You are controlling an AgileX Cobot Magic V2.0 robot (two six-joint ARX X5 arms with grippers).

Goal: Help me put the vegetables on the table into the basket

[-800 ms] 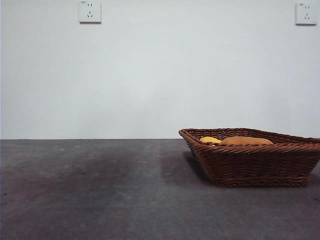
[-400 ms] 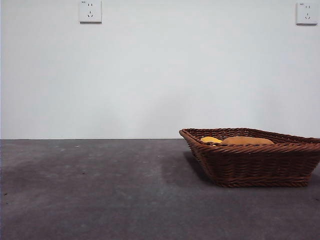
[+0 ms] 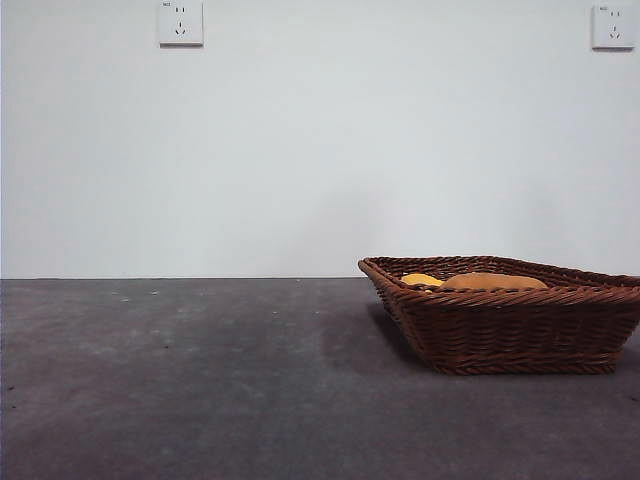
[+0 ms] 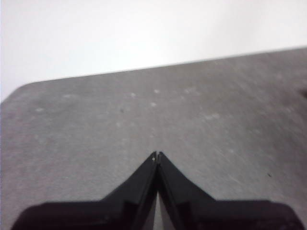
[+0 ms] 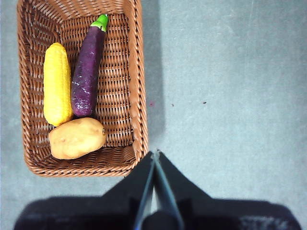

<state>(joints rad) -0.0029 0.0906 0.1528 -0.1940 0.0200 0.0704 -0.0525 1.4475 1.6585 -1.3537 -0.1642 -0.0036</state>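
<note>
In the front view we look level across the dark grey tabletop (image 3: 200,380), bare in the lower left of the frame and speckled with faint pale marks. At the right of the frame stands the woven brown basket (image 3: 510,335), its right end cut off by the frame edge. Over its braided rim we see only the tops of two things: a sliver of the yellow corn cob (image 3: 421,280) and, just right of it, the rounded back of the potato (image 3: 493,282). Behind runs a pale wall with two white sockets (image 3: 180,22) in the upper corners of the frame.

From the right wrist camera we look down on the basket (image 5: 136,96) in the upper left of the frame, with all three vegetables inside it. The potato (image 5: 77,138) lies nearest the gripper; beyond it the corn cob (image 5: 56,89) and the eggplant (image 5: 88,70) lie side by side, lengthwise, the eggplant's green stem pointing away. The right gripper (image 5: 155,154) is clenched on nothing, its tips meeting just outside the basket's near corner, above bare tabletop.

The left gripper (image 4: 156,155) is likewise clenched and empty, its tips pressed together over open tabletop (image 4: 216,120), with pale wall beyond the far edge.
</note>
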